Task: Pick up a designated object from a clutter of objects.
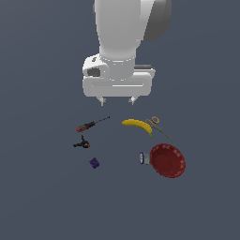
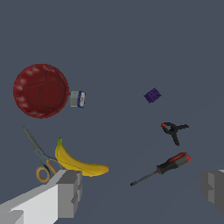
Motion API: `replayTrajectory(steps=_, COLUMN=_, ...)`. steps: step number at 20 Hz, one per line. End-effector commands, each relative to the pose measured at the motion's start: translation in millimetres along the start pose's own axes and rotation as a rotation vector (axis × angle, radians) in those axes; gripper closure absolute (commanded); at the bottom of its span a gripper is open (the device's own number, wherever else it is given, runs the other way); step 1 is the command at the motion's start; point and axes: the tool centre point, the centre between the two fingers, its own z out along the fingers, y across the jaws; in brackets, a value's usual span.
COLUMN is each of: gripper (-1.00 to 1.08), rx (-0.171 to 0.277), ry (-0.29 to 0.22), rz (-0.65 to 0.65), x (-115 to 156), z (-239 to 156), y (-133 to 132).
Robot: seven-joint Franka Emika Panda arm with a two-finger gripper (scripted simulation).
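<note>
Claw released, jaws spread wide, hovering above the surface; banana lies between screwdriver and scissors.

Yellow banana with greenish tip, red bowl, purple cube, red-handled screwdriver.

I see the banana, small, curved, yellow with a greenish tip, lying flat on the desk, free of any grip. Scissors lie just beside its green end. Clutter around it: screwdriver, clamp, purple cube, red bowl with can touching its rim.
</note>
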Motion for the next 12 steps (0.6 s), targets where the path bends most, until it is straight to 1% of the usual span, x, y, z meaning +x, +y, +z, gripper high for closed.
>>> replayTrajectory(steps=1, gripper=-0.92, rx=0.000, ry=0.000, rz=0.000, x=0.0, z=0.0, y=0.0)
replayTrajectory(steps=4, gripper=-0.92, rx=-0.005, ry=-0.002, rz=-0.001, x=0.1, z=1.9, y=4.8)
replayTrajectory(steps=9, gripper=-0.92, rx=-0.022, ry=-0.009, rz=0.004, x=0.0, z=6.9, y=25.1)
replayTrajectory(steps=12, gripper=-0.92, rx=-0.024, ry=-0.010, rz=0.010, x=0.0, z=5.8, y=28.4)
